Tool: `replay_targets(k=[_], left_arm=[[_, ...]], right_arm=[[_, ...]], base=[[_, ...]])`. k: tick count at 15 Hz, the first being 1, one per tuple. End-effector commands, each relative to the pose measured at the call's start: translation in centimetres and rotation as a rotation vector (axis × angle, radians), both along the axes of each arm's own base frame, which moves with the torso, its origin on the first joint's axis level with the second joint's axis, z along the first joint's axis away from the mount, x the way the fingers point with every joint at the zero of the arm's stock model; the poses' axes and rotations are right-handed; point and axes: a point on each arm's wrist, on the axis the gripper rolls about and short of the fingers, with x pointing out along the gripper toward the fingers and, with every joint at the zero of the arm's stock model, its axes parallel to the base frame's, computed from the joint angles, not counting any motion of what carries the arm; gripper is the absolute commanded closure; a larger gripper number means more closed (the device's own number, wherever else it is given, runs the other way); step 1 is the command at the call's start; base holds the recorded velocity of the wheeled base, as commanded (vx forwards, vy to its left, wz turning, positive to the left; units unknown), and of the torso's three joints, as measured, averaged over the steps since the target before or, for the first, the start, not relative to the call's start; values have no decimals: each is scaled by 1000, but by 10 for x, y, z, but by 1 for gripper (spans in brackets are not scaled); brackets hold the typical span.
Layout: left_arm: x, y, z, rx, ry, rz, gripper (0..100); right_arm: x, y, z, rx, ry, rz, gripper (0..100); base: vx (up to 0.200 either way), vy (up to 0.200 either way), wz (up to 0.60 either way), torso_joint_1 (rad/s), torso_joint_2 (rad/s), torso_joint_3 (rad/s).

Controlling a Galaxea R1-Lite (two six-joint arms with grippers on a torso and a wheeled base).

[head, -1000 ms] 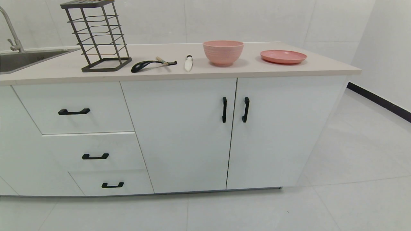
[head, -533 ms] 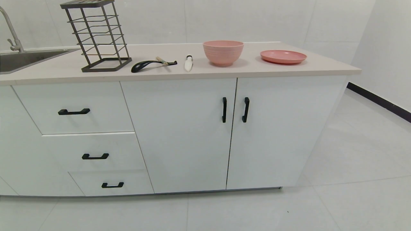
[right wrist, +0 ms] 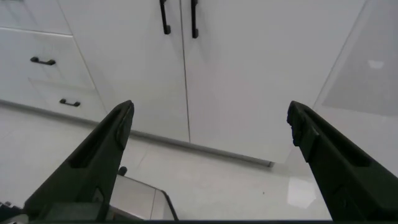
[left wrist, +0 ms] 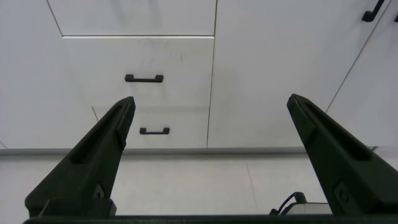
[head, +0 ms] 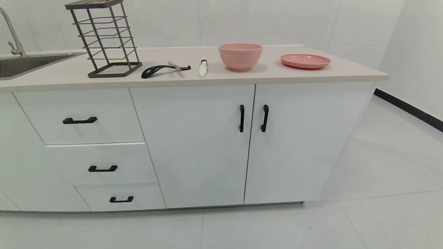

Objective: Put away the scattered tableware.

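The head view looks down at a long desk (head: pixel 277 74) with the tableware spread out along its top. A pink bowl (head: pixel 240 56) stands upright near the middle. A flat pink plate (head: pixel 305 61) lies to its right, apart from it. To the left of the bowl lies a small white tool (head: pixel 203 68) with a dark tip; I cannot tell what it is. Next comes a black spoon (head: pixel 154 71) lying on its side, with a little tan stick (head: pixel 174 65) touching its handle. A tall black wire rack (head: pixel 105 38) stands just left of the spoon. Past it are a sink (head: pixel 31 64) and a tap (head: pixel 12 33). Under the desk are two white cupboard doors (head: pixel 221 145) and three drawers (head: pixel 79 120) with black handles. The left wrist view shows the left claw (left wrist: pixel 211 102) down low in front of the drawers (left wrist: pixel 144 78), above the gray floor (left wrist: pixel 186 186). Its two dark fingers (left wrist: pixel 93 155) are spread wide apart and hold nothing. The right wrist view shows the right claw (right wrist: pixel 211 107) low in front of the cupboard doors (right wrist: pixel 180 62), with the floor (right wrist: pixel 236 186) below. It is wide open too, and it holds nothing.
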Motion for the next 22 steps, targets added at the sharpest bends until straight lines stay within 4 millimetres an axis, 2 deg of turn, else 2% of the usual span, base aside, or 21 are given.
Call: replay_targets(k=[1, 2, 4, 7, 13, 15, 17, 22], left_arm=[[0, 0, 0, 7, 3, 1, 0], [0, 0, 0, 7, 3, 0, 0], [0, 0, 0, 9, 3, -6, 0], [0, 0, 0, 9, 3, -8, 0], [0, 0, 0, 9, 3, -8, 0], [0, 0, 0, 9, 3, -8, 0], [0, 0, 0, 9, 3, -8, 0], [0, 0, 0, 9, 3, -11, 0]], right_arm=[[27, 5, 13, -18, 115, 48, 0], [27, 5, 13, -18, 115, 50, 0], [65, 16, 28, -26, 129, 107, 0], [106, 28, 29, -26, 125, 135, 0], [163, 45, 27, -64, 135, 245, 0], [191, 55, 22, -79, 123, 290, 0], [211, 61, 14, -92, 109, 335, 0], [237, 73, -6, -116, 83, 450, 0]], base=[[0, 0, 0, 0, 0, 0], [0, 0, 0, 0, 0, 0], [0, 0, 0, 0, 0, 0], [0, 0, 0, 0, 0, 0], [0, 0, 0, 0, 0, 0], [0, 0, 0, 0, 0, 0], [0, 0, 0, 0, 0, 0], [0, 0, 0, 0, 0, 0]])
